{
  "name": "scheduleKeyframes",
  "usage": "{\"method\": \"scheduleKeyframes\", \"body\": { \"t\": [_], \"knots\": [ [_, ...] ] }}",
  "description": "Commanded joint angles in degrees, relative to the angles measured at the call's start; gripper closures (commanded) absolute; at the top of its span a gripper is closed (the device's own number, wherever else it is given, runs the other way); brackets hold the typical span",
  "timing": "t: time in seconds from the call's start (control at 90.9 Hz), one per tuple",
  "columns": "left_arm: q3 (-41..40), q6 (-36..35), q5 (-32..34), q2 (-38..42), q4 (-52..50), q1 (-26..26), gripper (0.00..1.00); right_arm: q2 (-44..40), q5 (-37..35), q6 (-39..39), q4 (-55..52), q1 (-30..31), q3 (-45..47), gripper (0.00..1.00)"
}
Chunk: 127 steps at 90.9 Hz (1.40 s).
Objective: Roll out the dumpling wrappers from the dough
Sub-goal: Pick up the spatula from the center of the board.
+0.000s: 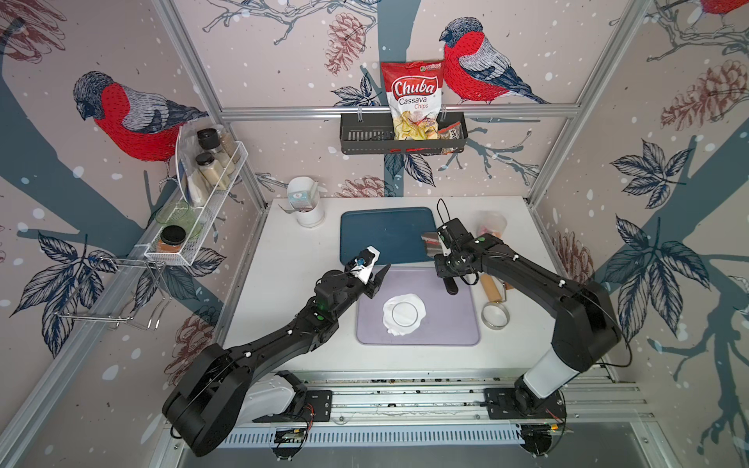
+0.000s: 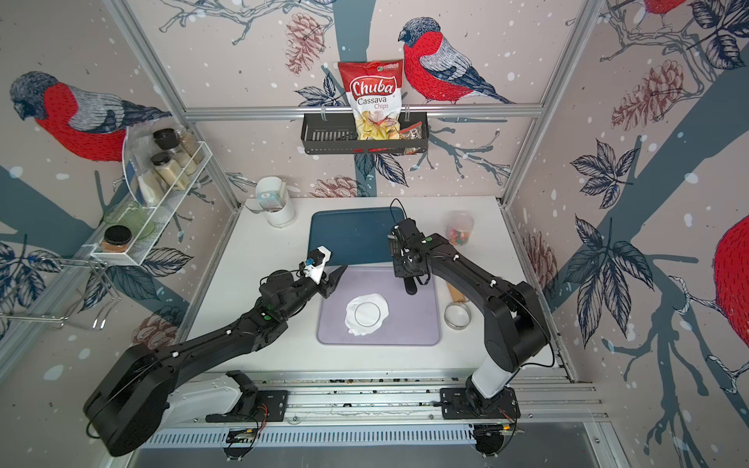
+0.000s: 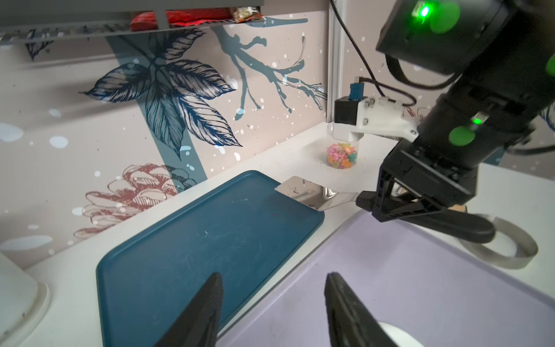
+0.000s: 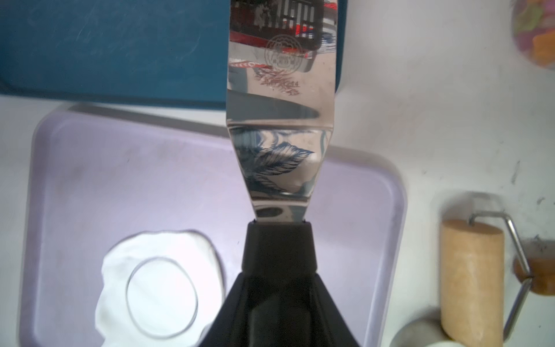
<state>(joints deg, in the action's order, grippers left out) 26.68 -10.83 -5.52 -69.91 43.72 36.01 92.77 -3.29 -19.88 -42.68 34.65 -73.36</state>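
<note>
The dough point(image 1: 392, 329) point(image 4: 112, 270) lies flattened and ragged on the lilac tray point(image 1: 450, 328). A neat round dumpling wrapper point(image 1: 403, 312) point(image 2: 367, 313) point(image 4: 162, 297) is outlined by a cut ring inside it. My left gripper point(image 1: 380, 262) point(image 3: 274, 275) hovers open and empty over the tray's far left corner, one finger above the blue tray. My right gripper point(image 1: 441, 259) point(image 4: 279, 288) is shut on the black handle of a metal spatula point(image 1: 430, 243) point(image 4: 280, 90). It hangs above the lilac tray's far edge, with the blade reaching over the blue tray's corner.
A blue tray point(image 1: 385, 233) lies behind the lilac one. To the right of the lilac tray sit a metal ring cutter point(image 1: 495, 316) and a wooden rolling pin point(image 1: 489, 287). A candy jar point(image 2: 460, 231) stands at the back right and a white container point(image 1: 309, 208) at the back left.
</note>
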Motion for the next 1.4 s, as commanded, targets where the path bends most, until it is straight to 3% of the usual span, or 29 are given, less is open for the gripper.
{"method": "scheduleKeyframes", "body": {
  "t": [0.0, 0.165, 0.462, 0.748, 0.991, 1.255, 1.387],
  "knots": [
    [-0.68, -10.42, -6.4, -2.24, 8.22, 0.74, 0.39, -2.9, 5.92, -0.63, -5.42, 1.36, 0.9, 0.86],
    [0.53, -14.67, -12.08, -4.74, 8.17, 3.44, 0.35, -6.33, 9.56, -0.14, -8.91, 1.75, 1.72, 0.86],
    [5.13, -22.26, -12.37, -11.21, 2.11, 10.9, 0.28, -8.38, 16.57, 2.02, -11.36, 1.94, 1.9, 0.86],
    [11.4, -27.73, -12.63, -17.13, -6.23, 13.52, 0.26, -8.82, 18.94, 3.07, -12.36, 2.0, 1.84, 0.87],
    [14.85, -28.12, -13.34, -21.73, -7.17, 15.45, 0.25, -8.98, 20.07, 3.09, -12.01, 1.91, 1.49, 0.87],
    [16.59, -25.55, -9.25, -25.18, -1.51, 15.85, 0.25, -9.25, 22.69, 3.14, -11.01, 1.98, 3.28, 0.88],
    [17.61, -24.35, -8.24, -26.76, 0.34, 15.85, 0.31, -9.5, 24.18, 3.18, -10.05, 1.95, 4.5, 0.88]
  ]
}}
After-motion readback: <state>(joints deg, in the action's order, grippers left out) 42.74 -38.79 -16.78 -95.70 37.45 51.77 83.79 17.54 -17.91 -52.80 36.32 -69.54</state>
